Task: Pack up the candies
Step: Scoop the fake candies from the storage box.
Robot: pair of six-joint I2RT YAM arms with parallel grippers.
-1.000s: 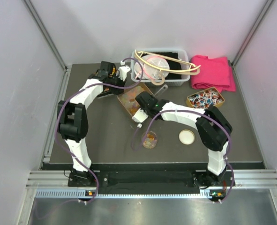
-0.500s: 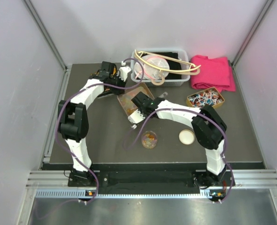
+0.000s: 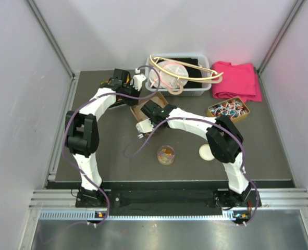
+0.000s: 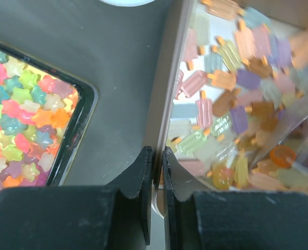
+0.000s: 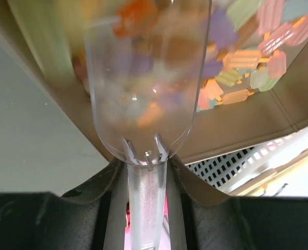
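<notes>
Since a second ago the right gripper (image 5: 146, 174) has been lowered a little and turned at the tin (image 3: 158, 97). Its forearm is now laid across the tin. The left arm and everything else on the desk (image 3: 112, 151) are seen where they were.

The right gripper's jaws are closed tight on the handle of a clear scoop (image 5: 143, 78), whose bowl is held inside the tin over the candies (image 5: 247, 62). The left gripper (image 4: 155, 156) is pinched almost shut on the tin's thin wall, with one finger on each side of it.

The candies, shaped like ice lollies, are heaped in the tin towards the back of the desk, just in front of a clear bin (image 3: 195, 89). A few orange ones lie in the cup nearer the front edge.

From above, most of the tin is hidden by the right arm, and the lid (image 3: 208, 151) beside the cup is partly covered by that arm's elbow. What lies in the scoop is too blurred to be made out. A dark tray (image 4: 86, 104) of star-shaped sweets, just beside the tin, is cut off at the left wrist view's edge.
</notes>
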